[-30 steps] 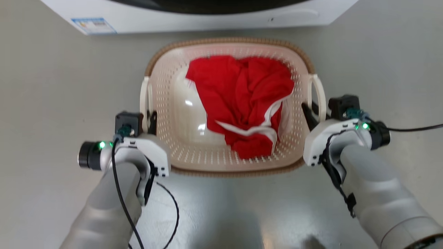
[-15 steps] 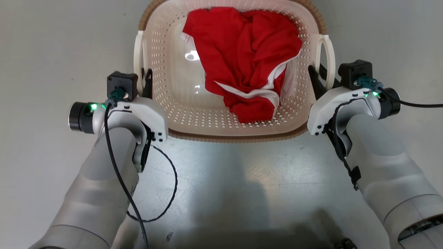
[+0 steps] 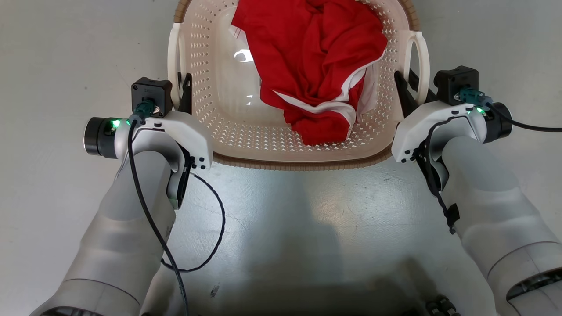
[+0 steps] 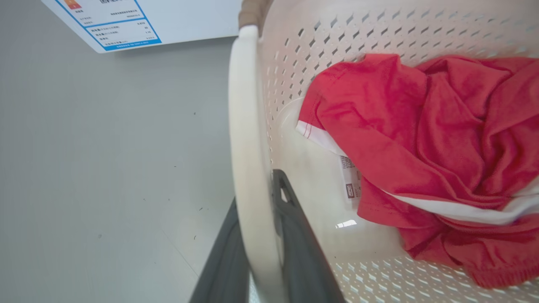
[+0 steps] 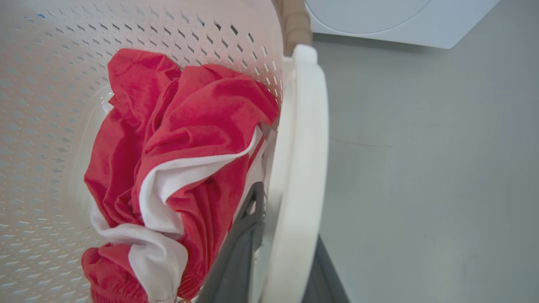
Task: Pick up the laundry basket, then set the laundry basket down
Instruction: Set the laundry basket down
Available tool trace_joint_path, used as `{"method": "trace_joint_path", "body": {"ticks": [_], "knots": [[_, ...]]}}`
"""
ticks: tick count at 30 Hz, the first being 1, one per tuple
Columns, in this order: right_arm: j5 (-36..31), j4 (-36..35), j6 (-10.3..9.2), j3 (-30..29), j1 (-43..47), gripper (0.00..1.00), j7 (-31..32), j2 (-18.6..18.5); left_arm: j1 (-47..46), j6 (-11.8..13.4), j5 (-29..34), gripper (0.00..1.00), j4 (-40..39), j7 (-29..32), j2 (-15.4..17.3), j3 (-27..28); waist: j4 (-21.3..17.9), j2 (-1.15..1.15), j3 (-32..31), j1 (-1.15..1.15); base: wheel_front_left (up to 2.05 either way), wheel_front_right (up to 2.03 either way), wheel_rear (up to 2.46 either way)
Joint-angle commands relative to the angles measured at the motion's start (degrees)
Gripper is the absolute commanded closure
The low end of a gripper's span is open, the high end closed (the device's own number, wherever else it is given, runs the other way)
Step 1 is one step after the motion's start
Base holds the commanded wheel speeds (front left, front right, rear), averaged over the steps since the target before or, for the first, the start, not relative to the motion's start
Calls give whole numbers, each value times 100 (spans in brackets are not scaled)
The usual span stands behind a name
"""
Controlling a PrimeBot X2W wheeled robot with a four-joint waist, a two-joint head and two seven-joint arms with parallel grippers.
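While pinching the left handle (image 3: 173,66) of the laundry basket (image 3: 228,131) with the left gripper (image 3: 181,87), pinched its right handle (image 3: 422,57) with the right gripper (image 3: 406,79). Held a red garment (image 3: 316,57) inside.

Open floor (image 3: 52,66) is left on both sides of the laundry basket (image 3: 298,163) — its inside is largely taken by a red garment (image 3: 316,66); passage beyond is blocked by the washer (image 5: 400,21).

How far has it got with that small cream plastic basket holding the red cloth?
Done: both grips. The left gripper is shut on one white loop handle of the cream perforated plastic laundry basket, the right gripper on the other. In hand: the set-down; whether the basket is off the grey floor, I cannot tell. Left: letting go of the handles.
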Motion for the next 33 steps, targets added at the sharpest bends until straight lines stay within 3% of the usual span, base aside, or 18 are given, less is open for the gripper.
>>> {"method": "trace_joint_path", "body": {"ticks": [1,12,13,14,15,18,33], "knots": [[-155,-91,87,92,137,100,-83,136,-57,-83,147,100,-77,-35,134,115,-3,0,13,0,0,0,0],[-181,-217,87,-39,152,100,-84,136,-55,-151,251,100,12,-35,92,336,-17,0,70,0,0,0,0],[-155,-242,87,-63,159,90,-85,136,-61,-109,226,96,20,-35,80,399,-13,0,74,0,0,0,0],[-171,-269,87,-92,149,53,-85,136,-64,-60,213,24,44,-35,71,451,-18,0,80,0,0,0,0],[-179,-260,87,-138,149,0,-85,136,-74,-16,206,0,108,-35,62,486,-20,0,85,0,0,0,0],[-247,-330,87,-251,128,0,-85,136,-129,85,221,0,185,-35,38,561,-29,0,106,0,0,0,0],[-305,-411,87,-397,270,0,-85,136,-102,-36,299,0,366,-35,52,699,-119,0,7,0,0,0,0]]}}
